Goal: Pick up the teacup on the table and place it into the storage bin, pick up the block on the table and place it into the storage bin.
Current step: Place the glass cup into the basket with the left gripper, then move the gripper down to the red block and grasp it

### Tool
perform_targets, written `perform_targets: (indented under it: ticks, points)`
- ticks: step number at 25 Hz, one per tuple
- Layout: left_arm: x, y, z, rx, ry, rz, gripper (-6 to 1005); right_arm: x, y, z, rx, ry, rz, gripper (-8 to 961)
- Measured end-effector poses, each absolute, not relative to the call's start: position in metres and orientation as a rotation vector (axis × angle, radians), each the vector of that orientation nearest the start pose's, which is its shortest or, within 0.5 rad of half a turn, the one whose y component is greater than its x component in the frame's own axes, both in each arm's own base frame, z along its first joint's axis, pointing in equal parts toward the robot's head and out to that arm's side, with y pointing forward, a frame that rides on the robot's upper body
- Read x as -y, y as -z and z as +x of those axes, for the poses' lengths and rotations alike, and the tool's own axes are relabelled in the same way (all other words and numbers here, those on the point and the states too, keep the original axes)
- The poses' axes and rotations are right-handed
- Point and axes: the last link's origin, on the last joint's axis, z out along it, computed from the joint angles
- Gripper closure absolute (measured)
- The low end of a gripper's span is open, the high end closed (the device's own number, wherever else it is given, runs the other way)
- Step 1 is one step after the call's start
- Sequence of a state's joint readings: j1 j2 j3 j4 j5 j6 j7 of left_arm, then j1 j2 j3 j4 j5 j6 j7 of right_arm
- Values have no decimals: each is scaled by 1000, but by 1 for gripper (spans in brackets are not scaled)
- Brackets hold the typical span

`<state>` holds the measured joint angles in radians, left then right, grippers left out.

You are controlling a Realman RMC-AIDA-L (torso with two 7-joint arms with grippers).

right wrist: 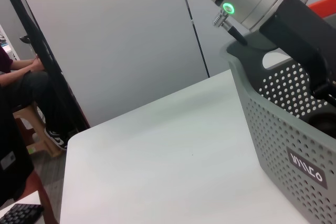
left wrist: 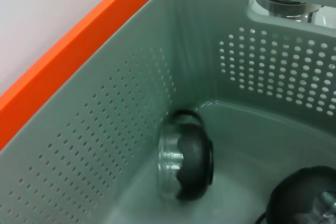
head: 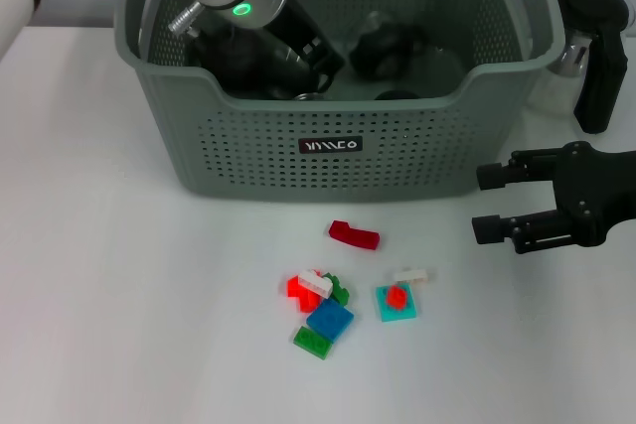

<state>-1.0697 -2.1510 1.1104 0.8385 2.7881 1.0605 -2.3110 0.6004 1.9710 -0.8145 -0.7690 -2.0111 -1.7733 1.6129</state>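
Observation:
The storage bin [head: 248, 146], grey-green and perforated with orange handle tips, stands at the back of the table. My left arm reaches down into it, and the left gripper [head: 310, 69] is low inside, near the left-middle. A glass teacup [left wrist: 184, 163] with a black handle lies on its side on the bin floor by the wall. It shows as a dark shape in the head view [head: 383, 47]. A red block [head: 354, 234] lies on the table in front of the bin. My right gripper [head: 489, 203] is open and empty, right of the blocks.
Several loose blocks [head: 320, 303] and a teal plate with a red stud [head: 397, 301] lie near the front. A white block [head: 409, 274] lies beside them. A black-handled glass vessel [head: 594, 47] stands right of the bin. A second dark round object [left wrist: 304, 198] is in the bin.

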Motion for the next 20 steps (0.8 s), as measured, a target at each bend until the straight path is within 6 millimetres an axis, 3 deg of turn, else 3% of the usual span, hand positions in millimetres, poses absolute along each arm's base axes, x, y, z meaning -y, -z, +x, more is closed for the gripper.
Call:
perform_targets:
  ticks: [5,8,16,17,18,20]
  points:
    - [-462,31,-98,458,-294,-2493,620,-336,-40,231,-617,-586,-2990,116]
    - [-460,26,-96,462,-287,-2495,475,-336,-40,231,-616,-587,-2990,116]
    - [-434,-14,-81,479,-142,-2523,181,-337,-43,232,-610,-588,-2982,116]
    - [-434,-14,-81,479,-142,-2523,173,-337,-43,232,-609,-589,-2982,116]
    - [-420,-31,-75,492,-36,-2553,165,-336,-44,232,-607,-591,-2983,116]
    - [-411,-41,-72,499,33,-2574,165,-336,-46,231,-602,-598,-2988,116]
